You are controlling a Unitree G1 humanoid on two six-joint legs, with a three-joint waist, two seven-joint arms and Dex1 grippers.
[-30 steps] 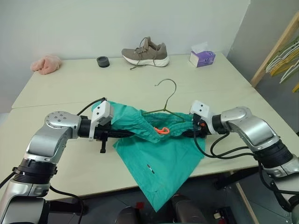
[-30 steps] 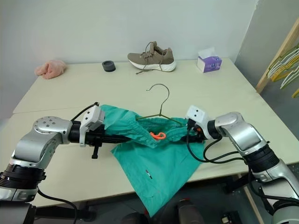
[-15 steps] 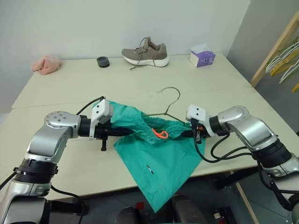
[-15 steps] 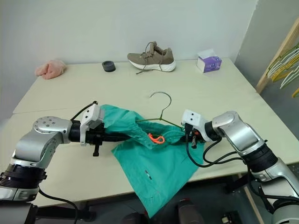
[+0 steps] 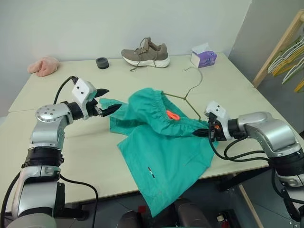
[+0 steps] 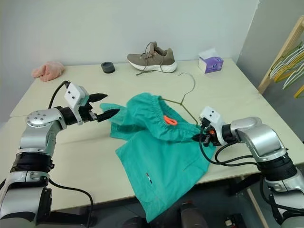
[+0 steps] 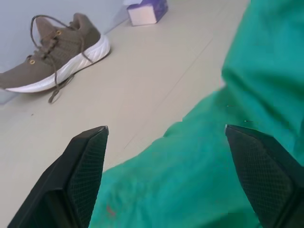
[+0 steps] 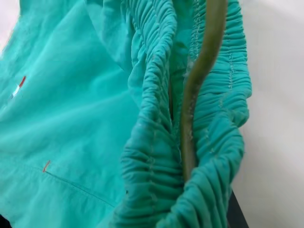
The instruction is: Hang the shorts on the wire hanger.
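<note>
Letting go, the left gripper (image 5: 108,101) has pulled back wide open beside the shorts (image 5: 161,142), while the right gripper (image 5: 204,133) pinches shorts and wire hanger (image 5: 187,95) tight.

The shorts (image 6: 159,142) lay spread on the table (image 6: 228,90), one leg over the near edge — the hanger (image 6: 183,102) poked from the waistband. The right gripper (image 6: 198,137) pinched that waistband; the left gripper (image 6: 107,105) stood open beside the cloth.

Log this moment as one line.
left gripper: open, off shorts | right gripper: shut on shorts | wire hanger: inside waistband
</note>
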